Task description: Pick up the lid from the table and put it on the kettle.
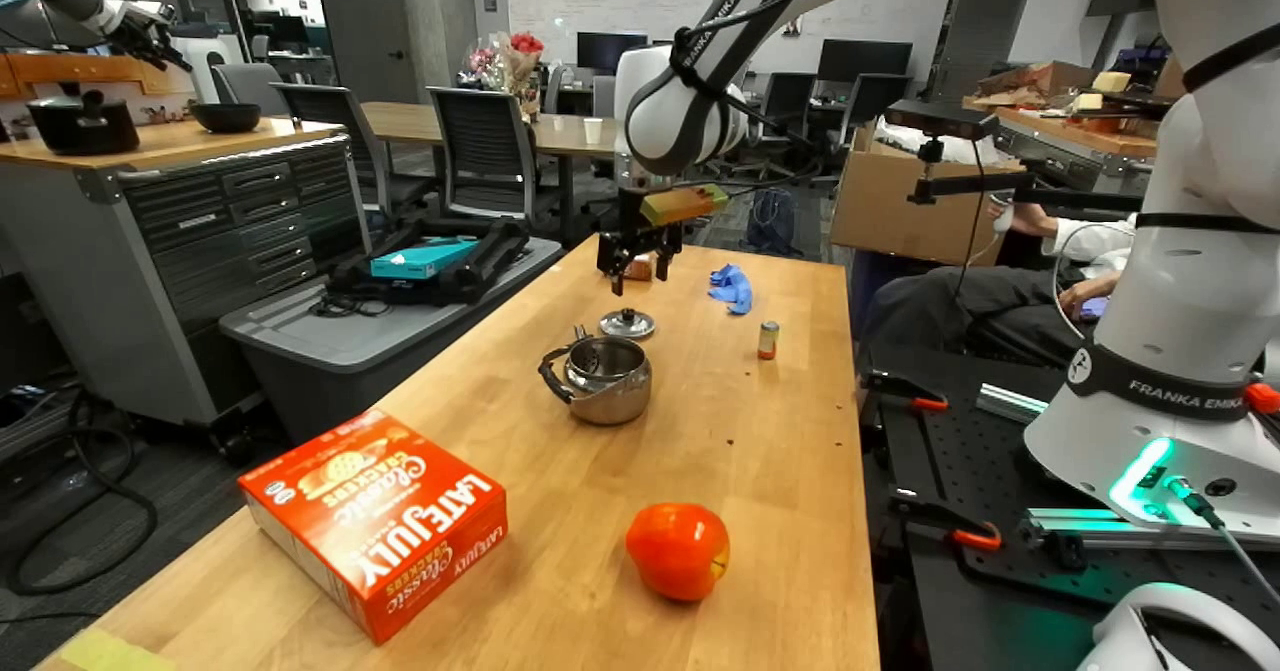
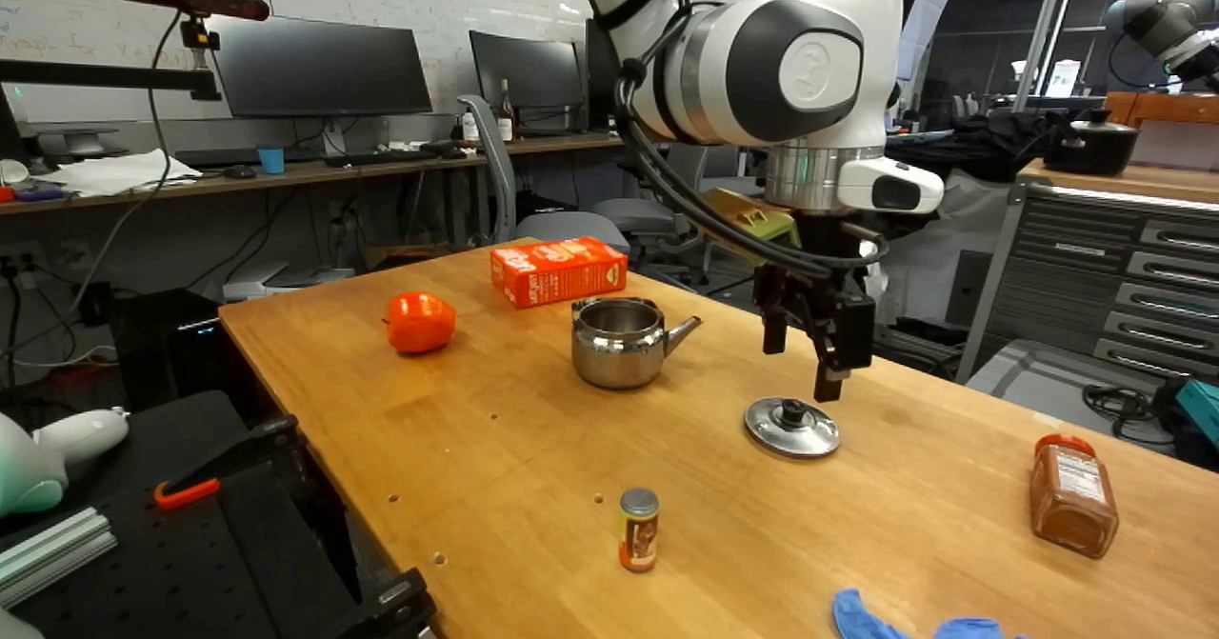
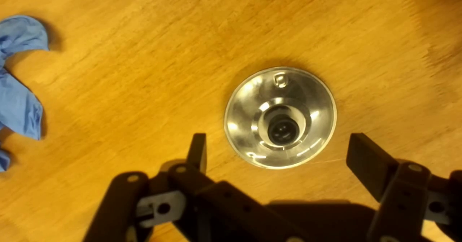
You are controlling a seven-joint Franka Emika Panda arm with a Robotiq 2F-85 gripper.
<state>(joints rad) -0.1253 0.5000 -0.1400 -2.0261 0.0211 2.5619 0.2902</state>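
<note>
End effector [image 2: 800, 368]: released, its fingers [image 3: 370, 162] spread wide and pointed down, suspended above the lid [image 3: 280, 118] and apart from it. In the wrist view the fingers are placed in the lower half of the frame, with the lid's outline between them and slightly higher.

Lid: round, shiny metal, laid flat on the surface [image 2: 514, 468]. Its black knob [image 3: 283, 132] is pointed upward, and the axis through it is stood upright; the rim is seen as circular, with equal extent every way. A small squarish mark by the rim is turned toward the top of the wrist frame. In an exterior view the lid [image 2: 792, 428] is located right of centre, just below the end effector.

Kettle [image 2: 619, 344]: squat, steel, set upright near the middle of the frame in an exterior view, its top uncovered. Spout [image 2: 681, 334] is directed to the right of that frame and tilted up. Dark handle [image 1: 552, 383] is seen lowered at the kettle's left side in an exterior view.

Also carried on the surface in an exterior view: cracker box [image 2: 559, 270], upper centre; red-orange round item [image 2: 420, 323], left of centre; small canister [image 2: 639, 529], lower centre; red-capped jar [image 2: 1074, 496], lower right; blue glove [image 2: 862, 617], lower edge.
</note>
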